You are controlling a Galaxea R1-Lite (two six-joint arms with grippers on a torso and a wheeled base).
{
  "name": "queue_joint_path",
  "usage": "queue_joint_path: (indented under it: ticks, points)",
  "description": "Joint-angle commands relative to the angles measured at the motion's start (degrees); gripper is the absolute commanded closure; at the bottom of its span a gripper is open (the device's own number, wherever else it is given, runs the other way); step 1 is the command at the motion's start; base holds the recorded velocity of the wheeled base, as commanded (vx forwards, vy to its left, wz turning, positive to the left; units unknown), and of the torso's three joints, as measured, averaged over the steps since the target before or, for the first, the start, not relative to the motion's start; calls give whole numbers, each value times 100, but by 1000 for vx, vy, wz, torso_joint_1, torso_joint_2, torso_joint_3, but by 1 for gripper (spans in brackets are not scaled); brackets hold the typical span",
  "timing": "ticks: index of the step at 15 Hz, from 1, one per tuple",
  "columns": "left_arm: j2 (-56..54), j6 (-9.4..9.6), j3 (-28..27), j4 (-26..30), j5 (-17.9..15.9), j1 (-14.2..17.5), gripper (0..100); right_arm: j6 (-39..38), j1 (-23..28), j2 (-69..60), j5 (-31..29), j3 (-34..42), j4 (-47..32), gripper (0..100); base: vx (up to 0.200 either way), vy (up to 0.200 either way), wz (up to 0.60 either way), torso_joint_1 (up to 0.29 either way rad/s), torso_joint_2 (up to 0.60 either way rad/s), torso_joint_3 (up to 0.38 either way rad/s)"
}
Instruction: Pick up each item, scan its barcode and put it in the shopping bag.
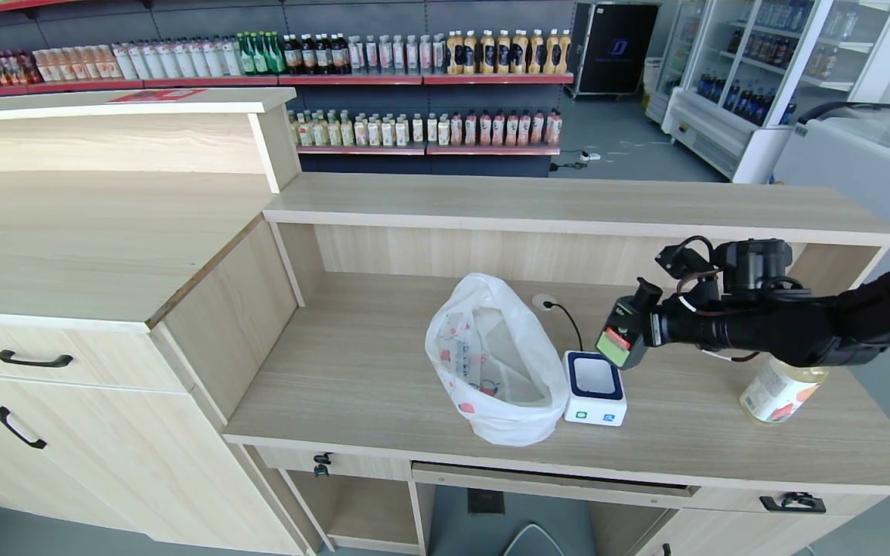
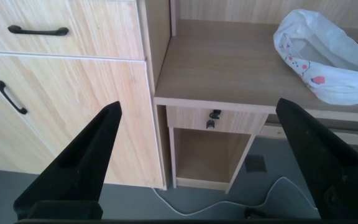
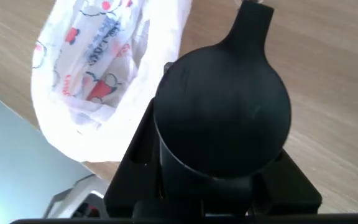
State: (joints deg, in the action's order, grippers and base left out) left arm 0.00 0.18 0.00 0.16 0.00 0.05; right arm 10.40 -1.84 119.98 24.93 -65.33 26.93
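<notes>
Two items are outside the bag, and the step turns on the smaller one. On the wooden counter [image 1: 352,371] the white shopping bag [image 1: 495,363] stands open, mouth up. The left gripper [image 2: 199,106] is held high before the cabinet front, its fingers wide apart and holding nothing, so it plays no part here. A bottle [image 1: 781,394] waits upright near the counter's right end, beneath the right arm. Just right of the bag sits the scanner [image 1: 594,388], glass facing up. The small black container [image 1: 615,345] is clamped in the right gripper [image 1: 634,320], just above the scanner's right edge. I judge it should be turned barcode-down over the glass and held level and steady. Which face carries the code I cannot tell.
</notes>
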Motion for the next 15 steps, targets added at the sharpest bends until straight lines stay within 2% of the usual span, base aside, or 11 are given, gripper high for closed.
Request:
queue_joint_path:
  ticks: [1, 2, 3, 5, 7, 11, 13, 15]
  points:
    - [9, -1, 0, 2, 0, 4, 0, 1395, 360, -1143, -1289, 1233, 577, 100, 0, 0, 0, 0, 0, 0]
    - [9, -1, 0, 2, 0, 4, 0, 1825, 588, -1557, -1473, 1971, 1201, 100, 0, 0, 0, 0, 0, 0]
    - [9, -1, 0, 2, 0, 4, 0, 1878, 659, -1750, -1509, 2288, 1403, 100, 0, 0, 0, 0, 0, 0]
    - [9, -1, 0, 2, 0, 4, 0, 1957, 632, -1978, -1720, 2481, 1420, 100, 0, 0, 600, 0, 2, 5]
    - [9, -1, 0, 2, 0, 4, 0, 1878, 360, -2040, -2168, 2358, 1675, 100, 0, 0, 600, 2, 5, 7]
    - [9, -1, 0, -7, 0, 4, 0, 1632, -88, -1390, -2247, 1822, 2607, 100, 0, 0, 600, 4, 4, 5]
    - [9, -1, 0, 2, 0, 4, 0, 1491, -211, -1047, -2256, 1963, 3046, 100, 0, 0, 0, 0, 0, 0]
    - [9, -1, 0, 2, 0, 4, 0, 823, -387, -493, -2229, 1901, 3029, 100, 0, 0, 0, 0, 0, 0]
